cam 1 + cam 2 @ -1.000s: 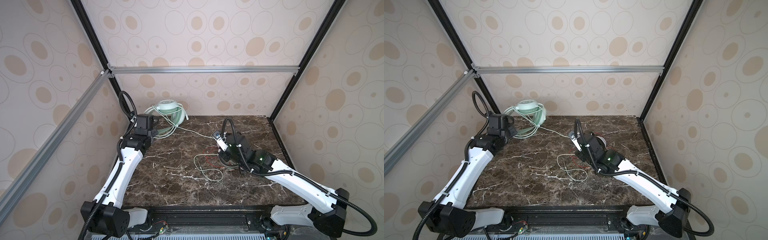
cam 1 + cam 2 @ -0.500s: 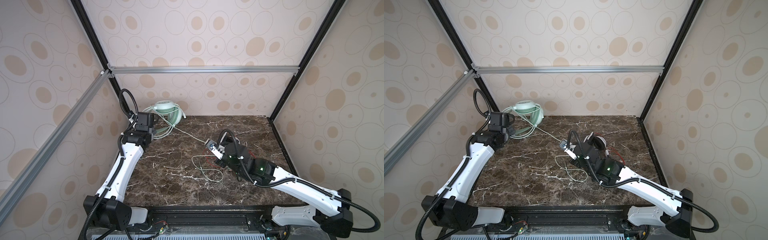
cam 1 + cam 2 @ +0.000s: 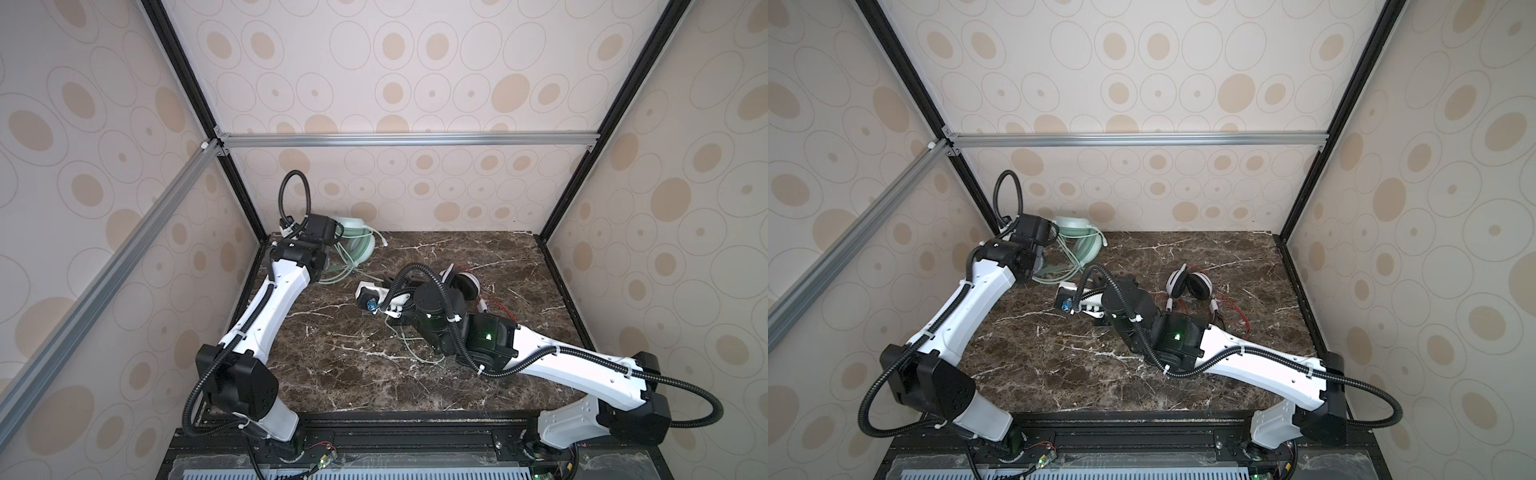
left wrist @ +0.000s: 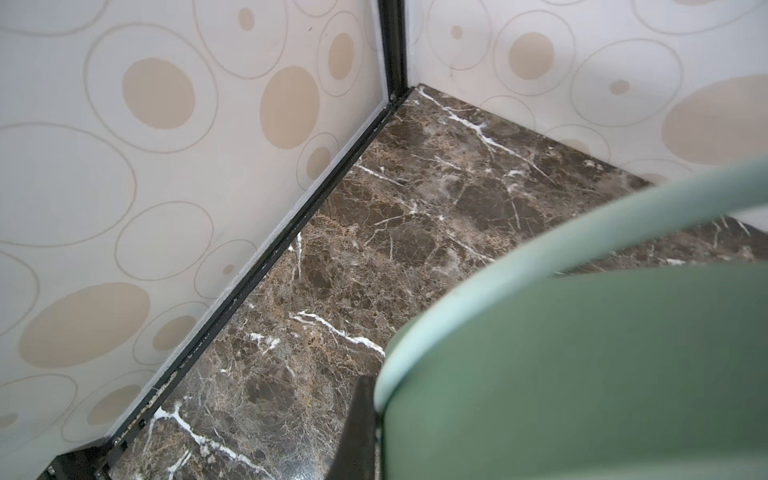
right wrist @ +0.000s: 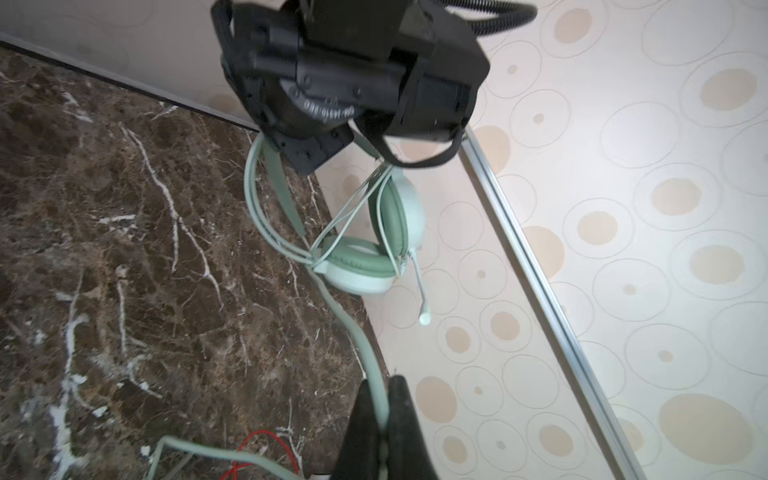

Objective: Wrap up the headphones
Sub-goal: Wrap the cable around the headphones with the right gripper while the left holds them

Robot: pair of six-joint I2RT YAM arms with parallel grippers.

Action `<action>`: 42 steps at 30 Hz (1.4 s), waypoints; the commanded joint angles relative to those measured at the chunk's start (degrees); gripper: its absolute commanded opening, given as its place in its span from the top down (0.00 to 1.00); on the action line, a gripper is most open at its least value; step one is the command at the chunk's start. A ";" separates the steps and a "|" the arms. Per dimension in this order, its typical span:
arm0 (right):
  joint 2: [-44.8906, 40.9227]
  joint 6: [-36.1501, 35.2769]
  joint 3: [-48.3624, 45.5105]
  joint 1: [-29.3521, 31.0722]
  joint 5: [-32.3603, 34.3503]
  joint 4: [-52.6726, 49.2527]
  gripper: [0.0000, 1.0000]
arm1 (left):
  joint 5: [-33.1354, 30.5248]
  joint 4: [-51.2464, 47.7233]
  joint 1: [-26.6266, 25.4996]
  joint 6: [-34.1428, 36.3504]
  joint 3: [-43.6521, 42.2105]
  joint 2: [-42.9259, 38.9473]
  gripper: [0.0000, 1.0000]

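Across the brown marble tabletop [image 3: 332, 374], the left arm [image 3: 270, 316] and the right arm [image 3: 561, 361] both reach toward the rear left corner, where the work is concentrated. The left gripper [image 5: 299, 153] sits at that corner with its jaws drawn narrow on the mint-green headset [image 3: 1077, 245], apparently at the headband. This grip appears to serve as the fixed anchor, steadying the headset so that cable can be laid around it. Whether the ear cups rest on the marble or hang just clear of it cannot be determined. The white-and-black headset [image 3: 1187, 282] lies unheld at the right rear of the surface, well apart from the left gripper. Its thin red cable [image 3: 1233, 307] is spread loose beside it, so it is judged not yet wrapped. The right gripper [image 5: 377, 399] is clamped on the pale green cable [image 5: 353, 332], which runs from between its fingers up to the mint-green headset, where several strands already cross the cups. More of this cable lies in loops on the marble under the right arm. The microphone boom [image 5: 420, 291] projects from one cup and is a likely snag point for the next turn.
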 commanded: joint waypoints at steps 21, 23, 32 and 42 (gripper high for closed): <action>4.62 -10.55 5.97 -6.48 5.69 -0.07 1.00 | -15.87 1.38 -8.55 5.48 -13.78 -10.21 1.00; 4.95 -11.36 5.51 -7.05 6.54 0.00 1.00 | -15.67 4.97 -8.99 8.72 -16.39 -12.42 1.00; 5.85 -9.98 5.68 -8.75 6.38 -0.54 1.00 | -10.82 10.94 -10.91 16.01 -20.85 -16.18 1.00; 6.73 4.01 9.08 -17.20 -18.21 -7.21 1.00 | 24.31 24.55 -12.51 30.09 -28.79 -26.42 1.00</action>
